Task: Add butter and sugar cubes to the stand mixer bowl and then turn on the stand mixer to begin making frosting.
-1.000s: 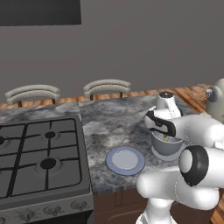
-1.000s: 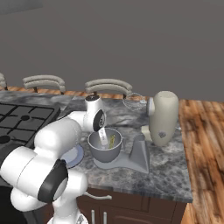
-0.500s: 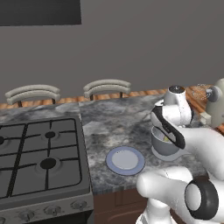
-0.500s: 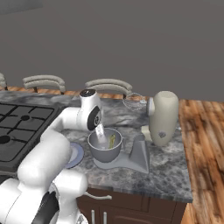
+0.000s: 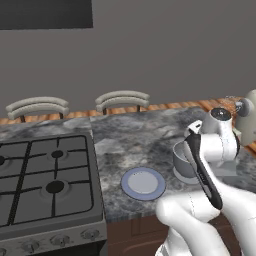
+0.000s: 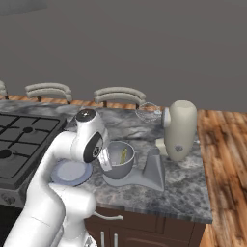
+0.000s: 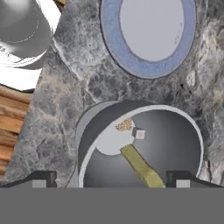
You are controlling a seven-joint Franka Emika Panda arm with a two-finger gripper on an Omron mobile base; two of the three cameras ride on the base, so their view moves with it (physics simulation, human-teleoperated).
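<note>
Gripper (image 7: 112,181), fingers spread wide and holding nothing, directly above the stand mixer bowl (image 7: 183,127). A second ago it hung lower, over the bowl's mouth; it has since opened fully and pulled up, which suggests the butter has just been released. The butter (image 7: 141,166), a yellow stick, lies on the bowl's floor beside a pale sugar cube (image 7: 139,134) and a brown granular patch. The bowl sits on the stand mixer (image 6: 179,129) base near the bench's right edge. The blue-rimmed plate (image 7: 114,43) beside it is empty. Likely remaining: switching on.

The white arm hides most of the stand mixer bowl (image 5: 181,161); the picture's edge cuts off the stand mixer (image 5: 247,116).
</note>
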